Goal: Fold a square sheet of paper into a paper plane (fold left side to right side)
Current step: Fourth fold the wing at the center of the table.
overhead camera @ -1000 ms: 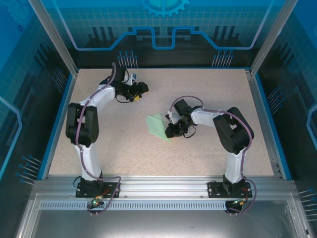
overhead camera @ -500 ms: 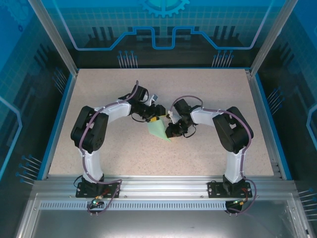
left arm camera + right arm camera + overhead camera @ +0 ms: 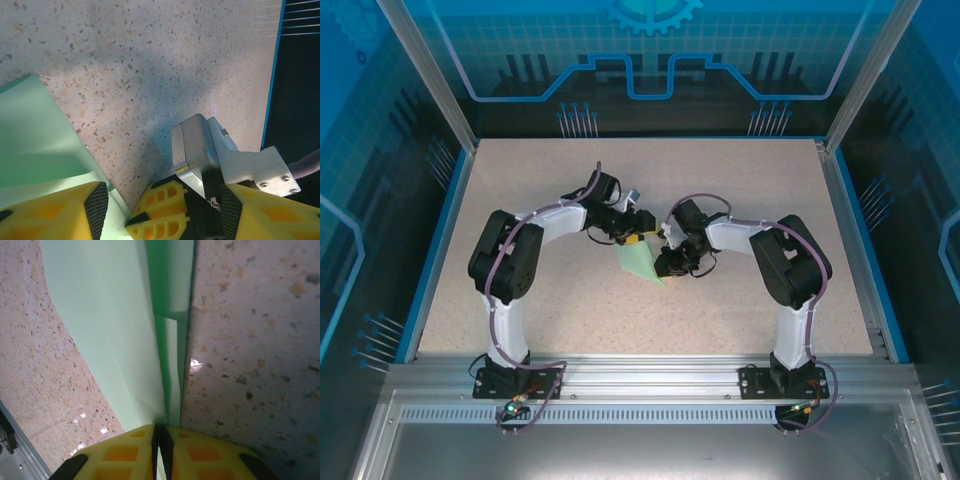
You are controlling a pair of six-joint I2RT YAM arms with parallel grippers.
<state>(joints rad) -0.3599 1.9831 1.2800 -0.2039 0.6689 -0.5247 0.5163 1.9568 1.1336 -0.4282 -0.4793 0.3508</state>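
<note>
The paper plane point(image 3: 640, 263) is pale mint-green paper folded into a narrow pointed shape, lying mid-table. My right gripper point(image 3: 665, 264) is shut on its right edge; in the right wrist view the yellow fingers point(image 3: 125, 450) meet on the paper plane point(image 3: 110, 315) along its layered fold. My left gripper point(image 3: 633, 236) hovers open just above the plane's far end. In the left wrist view its fingertips point(image 3: 96, 202) spread wide around the right gripper's yellow finger point(image 3: 162, 210), with the paper plane point(image 3: 35, 145) at lower left under its left finger.
The speckled tabletop point(image 3: 740, 190) is bordered by a blue rim point(image 3: 843, 210) and aluminium frame posts point(image 3: 425, 70). Both arms bend inward and their wrists nearly touch over the middle of the table.
The left arm swung from the back left over to the paper's far end and settled beside the right gripper. The right gripper stayed shut on the paper.
</note>
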